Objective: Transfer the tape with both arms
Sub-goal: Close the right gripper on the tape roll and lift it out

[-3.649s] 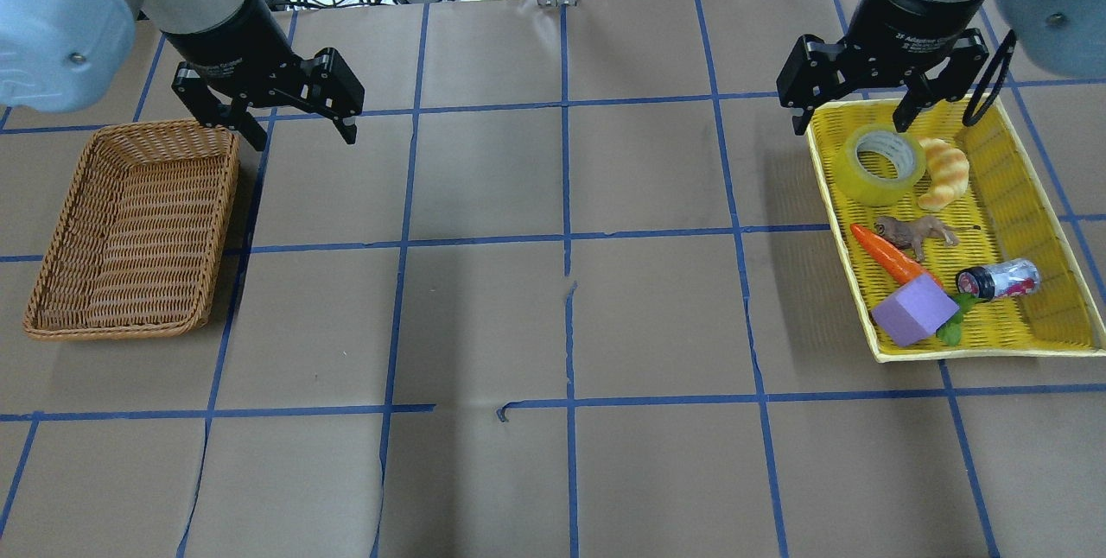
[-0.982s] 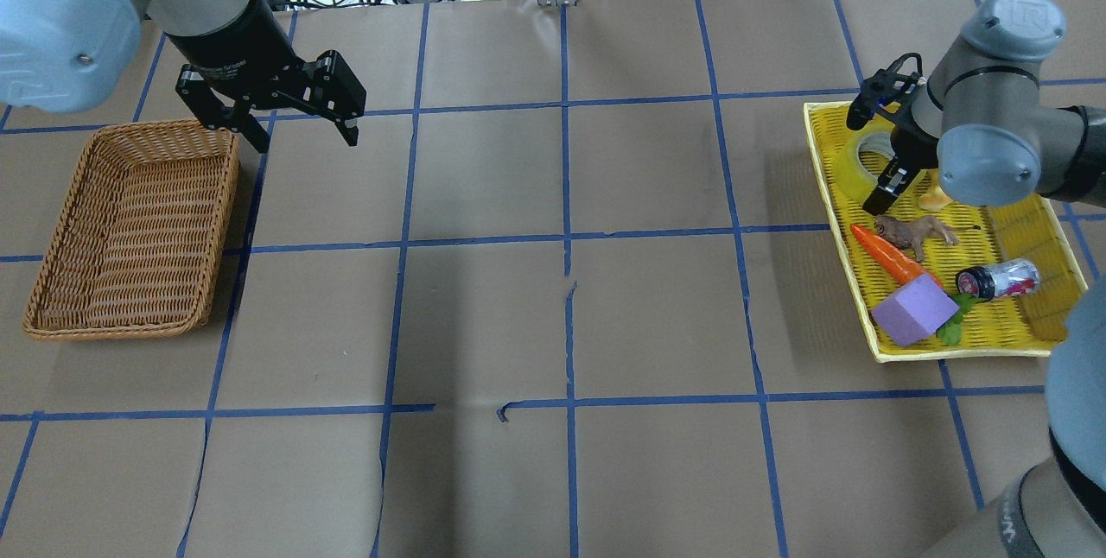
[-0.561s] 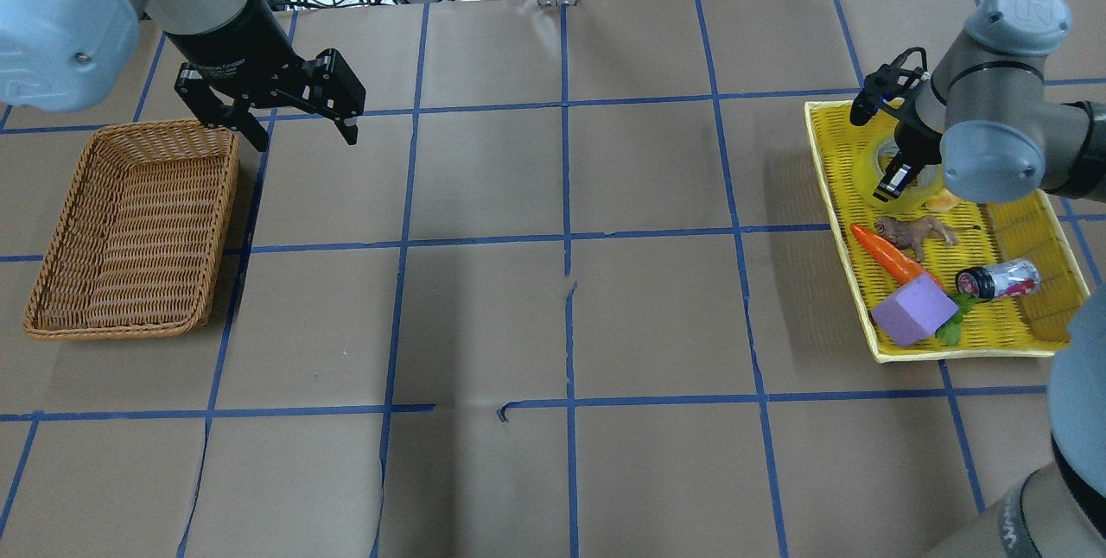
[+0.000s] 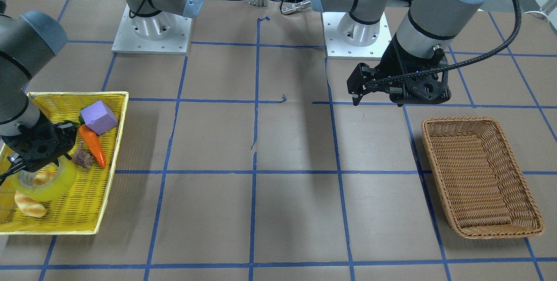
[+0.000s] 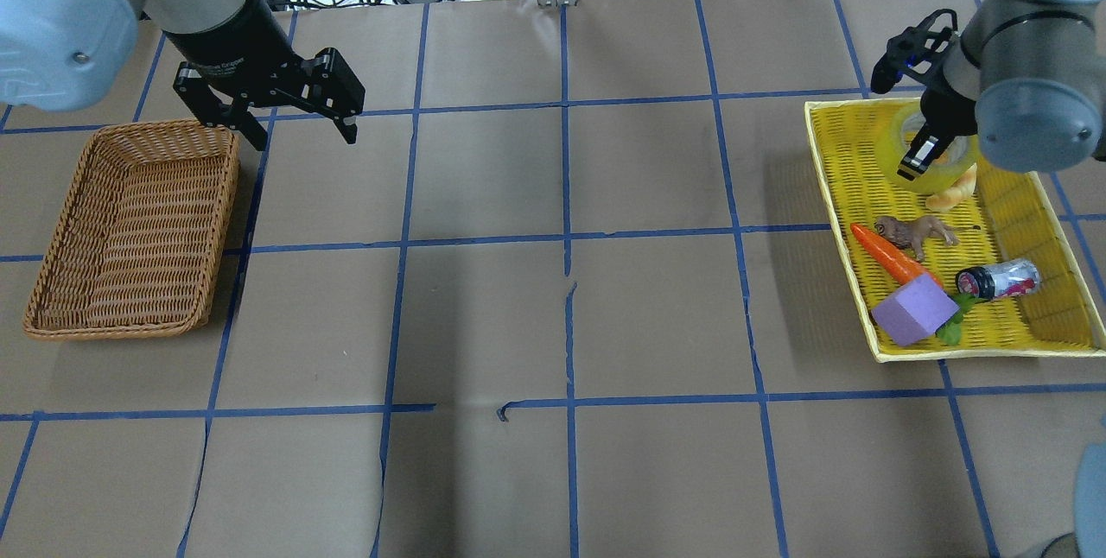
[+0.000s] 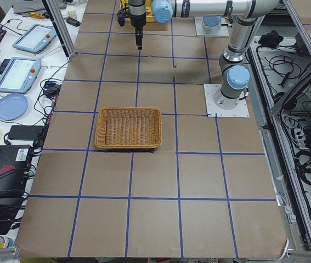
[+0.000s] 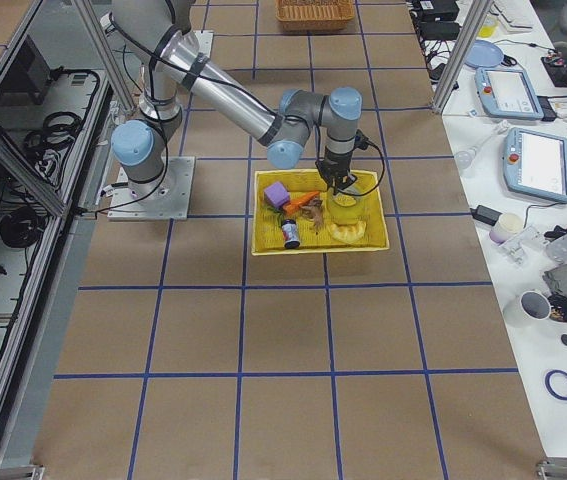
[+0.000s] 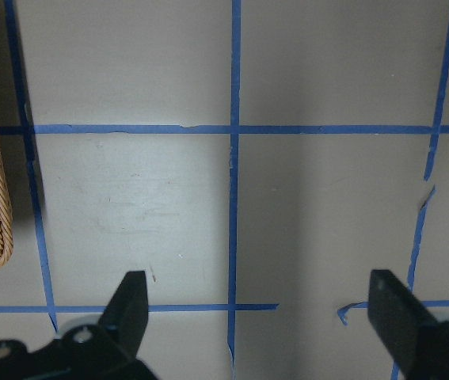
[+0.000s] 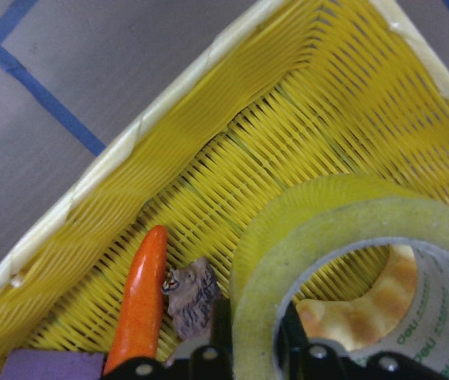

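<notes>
The yellow tape roll (image 5: 937, 171) hangs a little above the far end of the yellow tray (image 5: 838, 195), over the croissant. My right gripper (image 5: 918, 159) is shut on the roll's wall, one finger inside the ring and one outside. The right wrist view shows the tape (image 9: 319, 237) clamped in the right gripper (image 9: 253, 326). The front view shows the tape (image 4: 45, 183) under the right gripper (image 4: 39, 161). My left gripper (image 5: 298, 122) is open and empty, hovering beside the far corner of the wicker basket. The left gripper also shows in the left wrist view (image 8: 260, 317).
The wicker basket (image 5: 130, 230) lies at the left. The yellow tray also holds a croissant (image 5: 957, 193), a small brown animal figure (image 5: 916, 231), an orange carrot (image 5: 890, 257), a purple block (image 5: 914, 309) and a small can (image 5: 998, 279).
The right gripper came down into the tray, shut on the tape and carried it up and toward the far right. The left arm has not moved.
</notes>
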### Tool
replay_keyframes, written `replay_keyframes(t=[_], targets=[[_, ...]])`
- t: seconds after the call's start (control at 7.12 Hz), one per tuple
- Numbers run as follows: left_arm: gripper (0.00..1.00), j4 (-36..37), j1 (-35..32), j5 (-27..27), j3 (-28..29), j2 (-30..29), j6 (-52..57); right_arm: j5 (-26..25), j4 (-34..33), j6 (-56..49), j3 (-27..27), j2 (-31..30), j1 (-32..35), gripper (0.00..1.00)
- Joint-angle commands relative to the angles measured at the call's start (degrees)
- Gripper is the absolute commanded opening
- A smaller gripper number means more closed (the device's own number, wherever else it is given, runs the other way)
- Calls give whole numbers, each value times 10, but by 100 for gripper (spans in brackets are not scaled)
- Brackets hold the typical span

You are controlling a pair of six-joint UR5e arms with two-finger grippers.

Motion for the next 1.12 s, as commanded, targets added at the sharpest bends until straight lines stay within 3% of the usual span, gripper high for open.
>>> replay_keyframes(t=[0.0, 0.56, 0.84, 0.98], targets=[[100, 0, 0, 0, -1, 0, 0, 3, 79, 170, -51, -24, 82, 0], [100, 1, 0, 0, -2, -1, 1, 15, 71, 597, -50, 10, 324, 0], [100, 0, 0, -1, -3, -1, 1, 25, 48, 734, -48, 35, 406, 0], [100, 0, 0, -1, -3, -1, 2, 63, 36, 787, -47, 53, 431, 0]])
